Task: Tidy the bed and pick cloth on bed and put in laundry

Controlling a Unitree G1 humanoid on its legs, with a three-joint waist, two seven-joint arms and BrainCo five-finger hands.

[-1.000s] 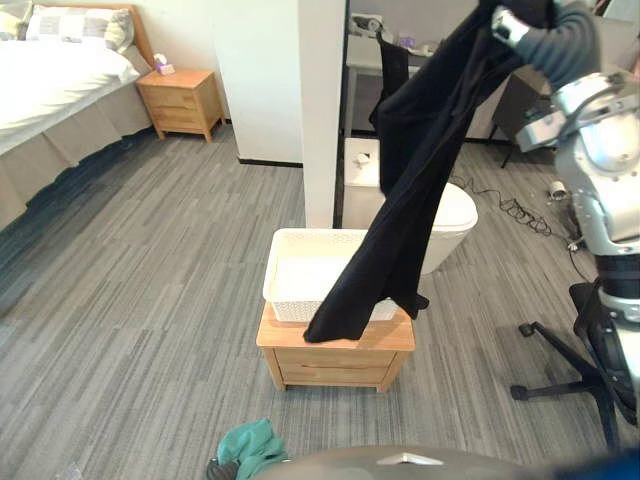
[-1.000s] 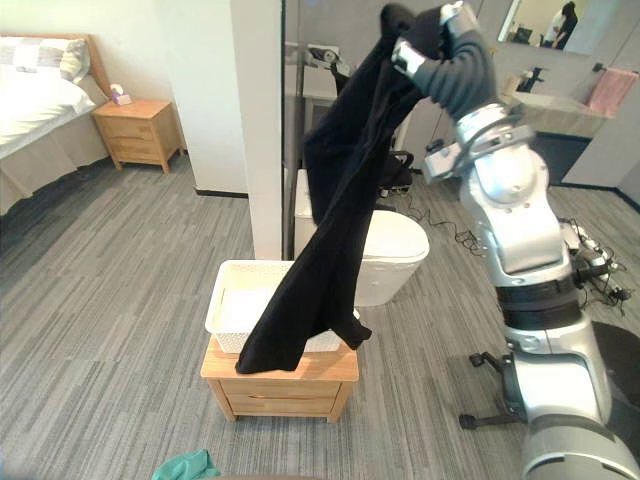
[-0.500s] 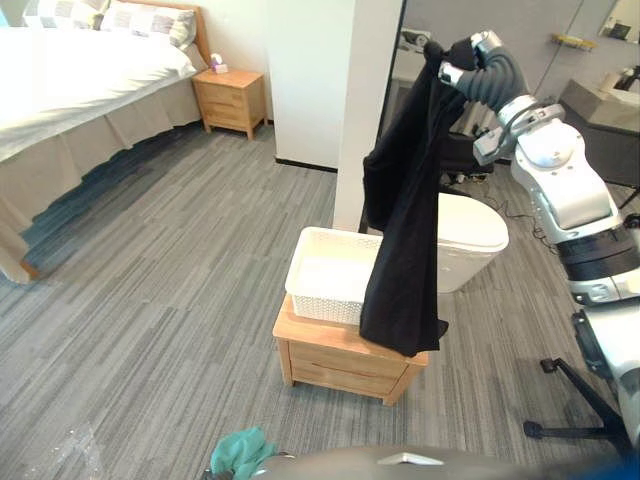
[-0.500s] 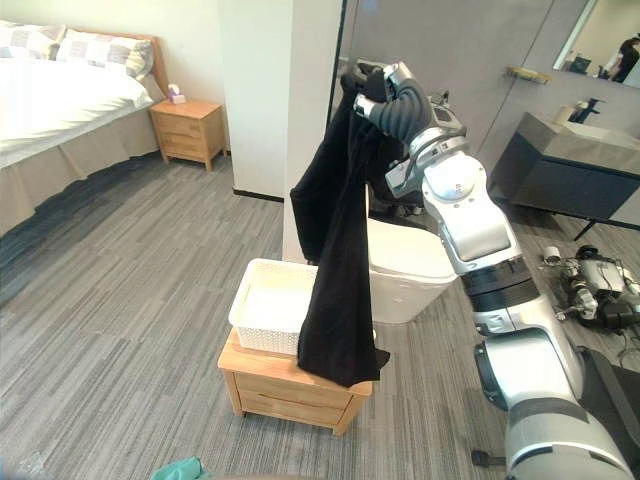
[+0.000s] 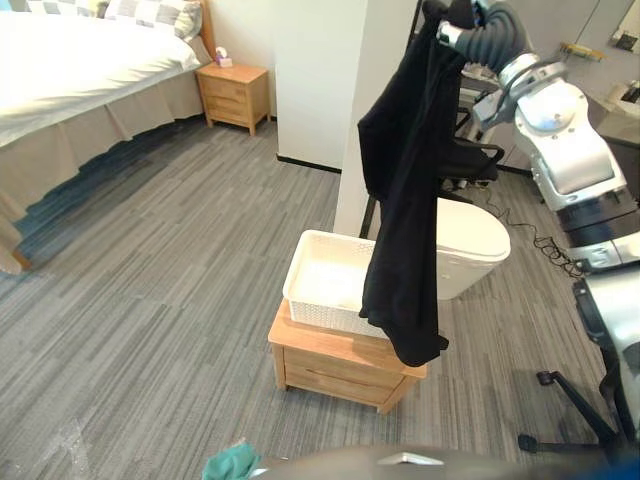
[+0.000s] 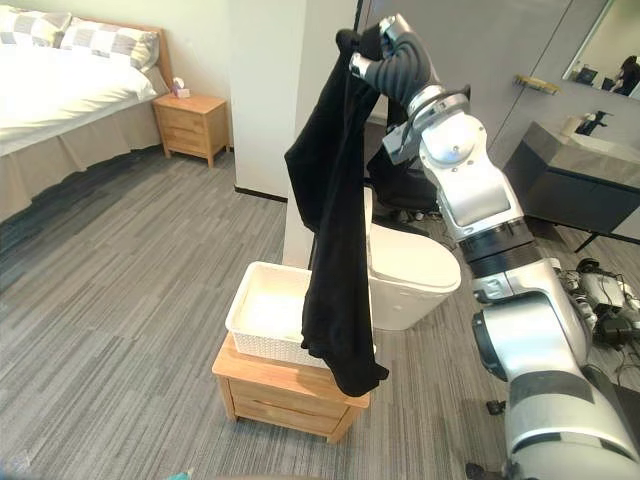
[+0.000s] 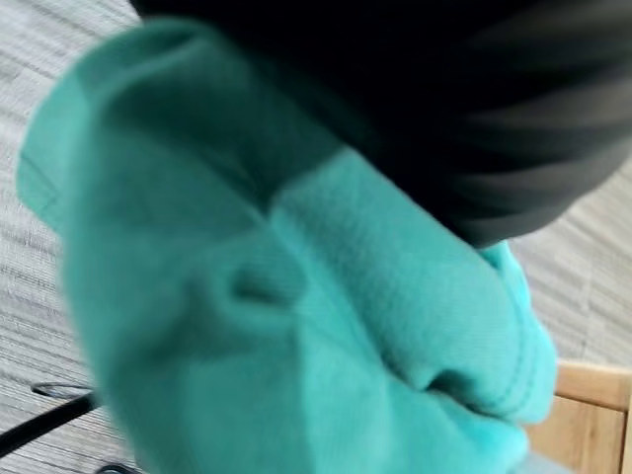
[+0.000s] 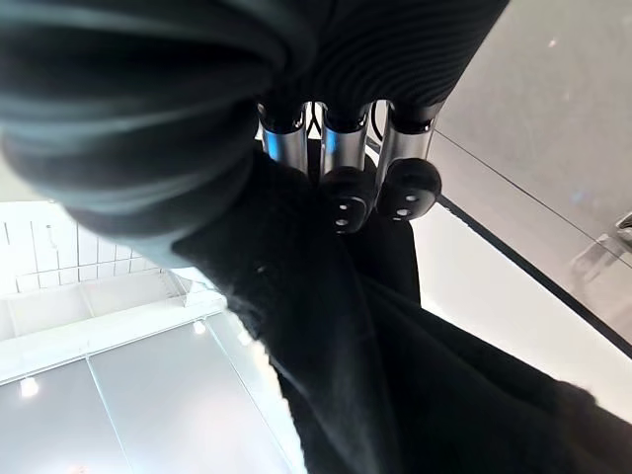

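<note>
High up, the right hand (image 6: 375, 52) has its fingers (image 8: 346, 195) curled tight round the top of the black cloth (image 6: 335, 230), dark tips pressed into the fabric: a firm grip. The cloth hangs straight down in one long drape, in front of the white pillar (image 5: 375, 100). Its lower end dangles across the right side of the white basket (image 5: 322, 285) and reaches past the rim to the edge of the stand (image 5: 335, 365) below. Whether it touches the basket, I cannot tell. The basket sits on that low wooden stand, on the grey floor (image 5: 160, 300). Just behind is a white toilet (image 5: 475, 240). Down low, the left hand (image 7: 474, 99) shows its dark cover right up against a teal cloth (image 7: 296, 326) that bunches over it. It is gripped, though the view is smothered. The bed (image 5: 70, 70) lies well apart, far left, with a nightstand (image 5: 235, 93) beside it.
</note>
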